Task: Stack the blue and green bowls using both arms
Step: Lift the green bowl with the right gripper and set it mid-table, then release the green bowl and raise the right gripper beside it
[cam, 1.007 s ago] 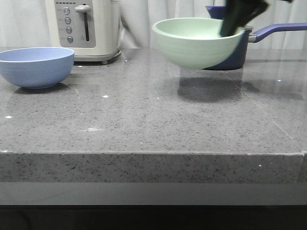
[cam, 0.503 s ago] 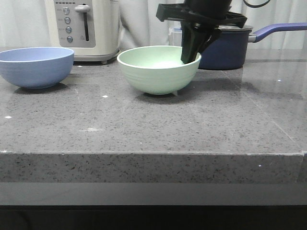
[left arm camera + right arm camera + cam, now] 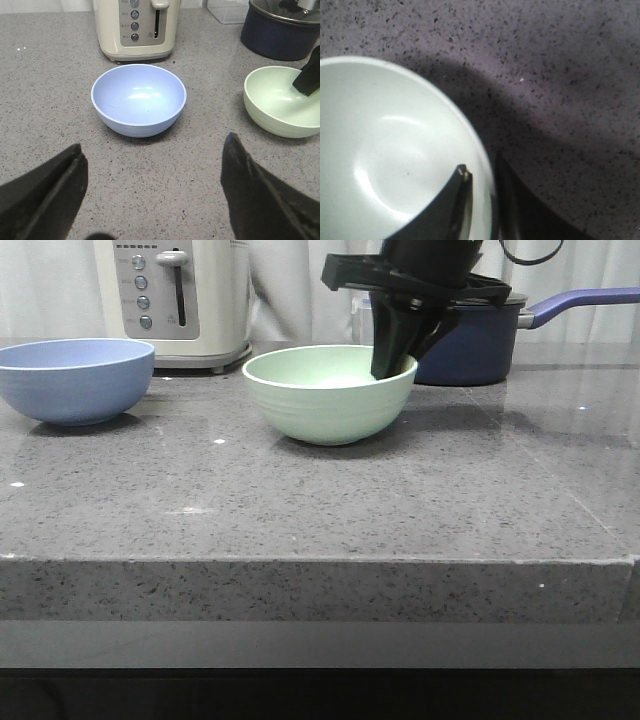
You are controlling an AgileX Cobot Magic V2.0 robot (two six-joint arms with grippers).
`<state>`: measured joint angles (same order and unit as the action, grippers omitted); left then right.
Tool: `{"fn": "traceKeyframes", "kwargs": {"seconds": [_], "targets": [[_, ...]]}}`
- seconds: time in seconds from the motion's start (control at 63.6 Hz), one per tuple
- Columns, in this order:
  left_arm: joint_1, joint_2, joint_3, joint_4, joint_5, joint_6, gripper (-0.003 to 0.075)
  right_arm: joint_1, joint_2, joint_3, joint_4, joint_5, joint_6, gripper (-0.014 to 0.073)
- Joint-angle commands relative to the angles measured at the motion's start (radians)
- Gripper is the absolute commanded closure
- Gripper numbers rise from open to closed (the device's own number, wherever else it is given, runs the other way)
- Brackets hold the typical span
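Right gripper (image 3: 392, 365) comes down from above onto the near-right rim of the green bowl (image 3: 330, 395), one finger inside the bowl and the other outside, the two opening to let go of the wall. In the right wrist view the inner finger (image 3: 457, 200) lies against the whitish inside while the outer finger sits just past the rim, so the bowl's wall sits loosely between them. The green bowl rests flat on the grey speckled counter (image 3: 320, 500), about mid-table, in front of the dark navy saucepan (image 3: 480, 340).

Left gripper (image 3: 152, 190) hangs spread wide, its two dark fingers far apart and touching nothing, above bare counter on the near side of the blue bowl (image 3: 138, 99). The blue bowl stands upright on the counter at the left, well apart from the green bowl, with the cream toaster (image 3: 175, 300) just behind it. Both bowls hold nothing.
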<state>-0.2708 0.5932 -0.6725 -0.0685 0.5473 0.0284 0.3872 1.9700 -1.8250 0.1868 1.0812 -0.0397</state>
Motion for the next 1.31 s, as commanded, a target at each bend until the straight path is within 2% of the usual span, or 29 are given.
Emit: {"fn": "traceKeyframes", "kwargs": {"seconds": [0.0,0.362,0.551,0.692,0.897,0.96,1.117,1.211,1.29], "targets": [[-0.008,0.007,-0.038,-0.013,-0.072,0.003,0.0176,-0.001,-0.058,-0.036,0.012,-0.024,0.0,0.0305],[-0.008,0.007,-0.038,-0.013,-0.072,0.003,0.0176,-0.003,-0.143,-0.036,0.01,0.01,-0.001,0.03],[-0.008,0.007,-0.038,-0.013,-0.072,0.003,0.0176,-0.004,-0.225,-0.027,-0.088,0.066,-0.004,0.03],[-0.008,0.007,-0.038,-0.013,-0.072,0.003,0.0176,-0.014,-0.321,0.039,-0.123,0.045,-0.006,0.03],[-0.008,0.007,-0.038,-0.013,-0.072,0.003,0.0176,-0.097,-0.422,0.241,-0.108,-0.046,-0.029,0.03],[-0.008,0.007,-0.038,-0.013,-0.072,0.003,0.0176,-0.126,-0.433,0.302,-0.06,-0.074,-0.077,0.03],[-0.008,0.007,-0.038,-0.013,-0.072,0.003,0.0176,-0.167,-0.434,0.425,0.117,-0.14,-0.298,0.03],[-0.008,0.007,-0.038,-0.013,-0.072,0.003,0.0176,-0.169,-0.434,0.464,0.18,-0.179,-0.382,0.03],[-0.008,0.007,-0.038,-0.013,-0.072,0.003,0.0176,-0.163,-0.434,0.494,0.234,-0.216,-0.505,0.0302]]}}
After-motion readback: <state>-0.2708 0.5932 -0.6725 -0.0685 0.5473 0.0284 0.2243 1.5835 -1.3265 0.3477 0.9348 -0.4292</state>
